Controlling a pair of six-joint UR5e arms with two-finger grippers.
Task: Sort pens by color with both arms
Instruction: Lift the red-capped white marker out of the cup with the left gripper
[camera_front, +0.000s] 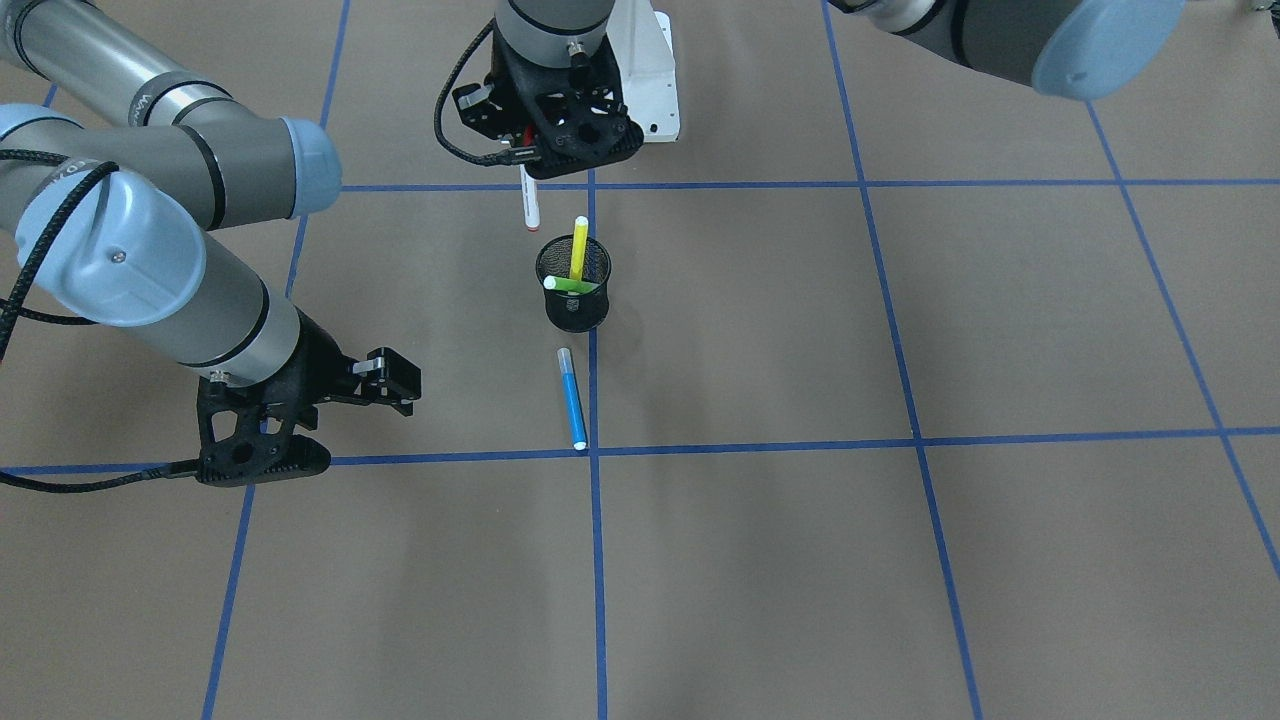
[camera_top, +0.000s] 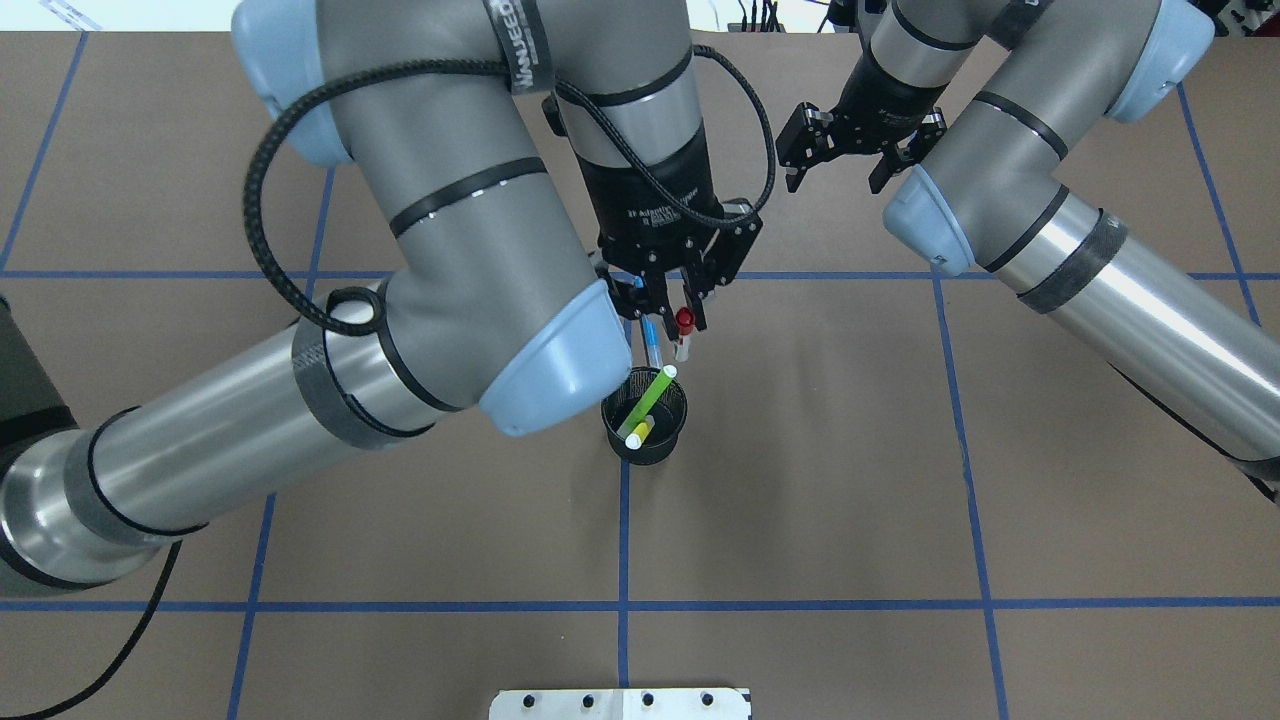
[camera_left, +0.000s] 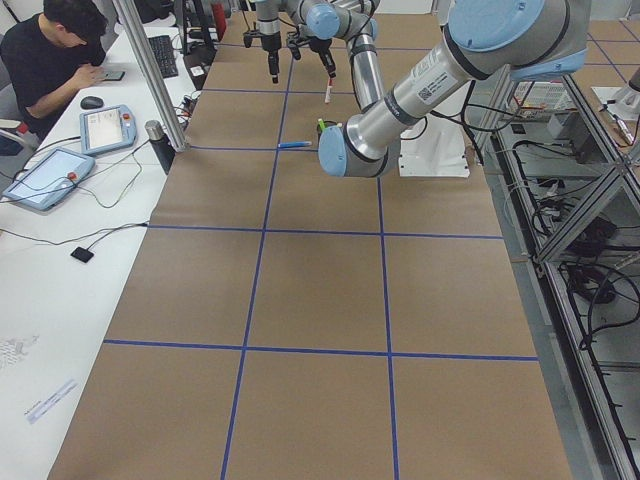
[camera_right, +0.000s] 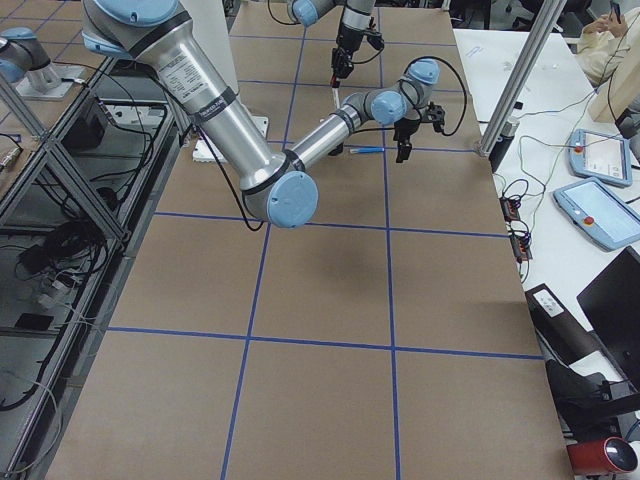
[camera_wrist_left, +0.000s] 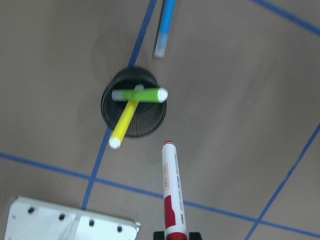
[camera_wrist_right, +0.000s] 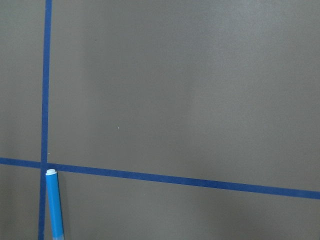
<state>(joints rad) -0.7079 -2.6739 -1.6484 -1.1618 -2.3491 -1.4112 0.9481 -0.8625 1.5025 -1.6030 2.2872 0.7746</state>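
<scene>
Left end effector (camera_top: 668, 312) — red-capped pen (camera_wrist_left: 170, 190) is being gripped, beside the cup (camera_front: 573, 292) | right end effector (camera_top: 835, 180) is being held open, empty | blue pen (camera_front: 573, 400) lying on surface (camera_front: 900, 550)

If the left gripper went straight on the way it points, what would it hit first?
Likely bare table: the left gripper holds the red-capped marker pointing down, its free end just outside the rim of the mesh cup. Depth is unclear; it may graze the cup.

Robotics lab — teach pendant (camera_left: 108, 128), tape-gridded table (camera_left: 320, 290)
</scene>
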